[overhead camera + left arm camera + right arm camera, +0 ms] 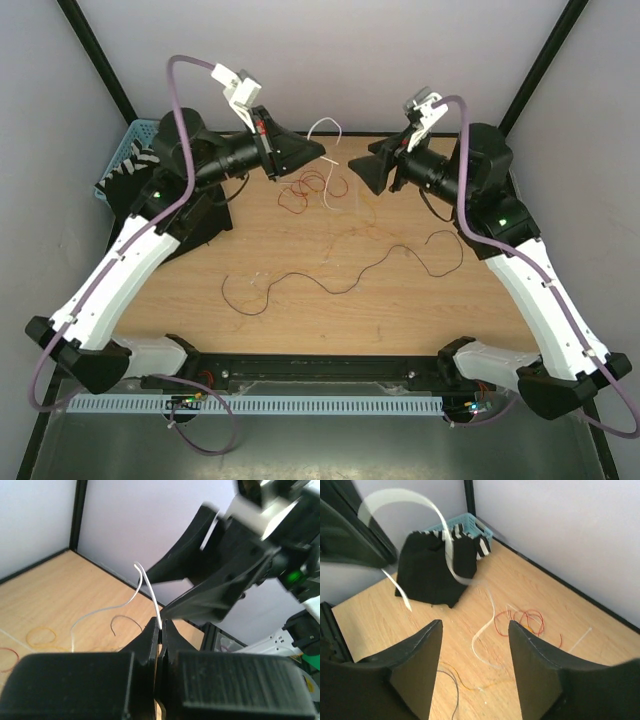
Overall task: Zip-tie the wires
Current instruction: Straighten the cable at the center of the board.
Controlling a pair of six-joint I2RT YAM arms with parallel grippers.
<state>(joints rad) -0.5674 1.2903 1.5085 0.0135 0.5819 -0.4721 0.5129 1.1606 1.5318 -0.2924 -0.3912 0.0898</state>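
Note:
The wires lie loose on the wooden table: a red tangle (305, 188) (526, 620), a long dark brown strand (330, 282) and a faint orange-yellow strand (358, 228) (470, 685). My left gripper (318, 150) (161, 625) is raised above the red tangle and shut on a flat white zip tie (326, 127) (150, 592). The tie arcs up in a loop (442, 525) and trails down to the table. My right gripper (366, 170) (475, 625) is open and empty. It faces the left gripper at close range and looks down over the tie's tail and the red tangle.
A blue basket (118, 160) (470, 524) stands at the back left, with a black cloth (432, 575) in front of it. Grey walls and black frame posts enclose the table. A black rail (320, 368) runs along the near edge.

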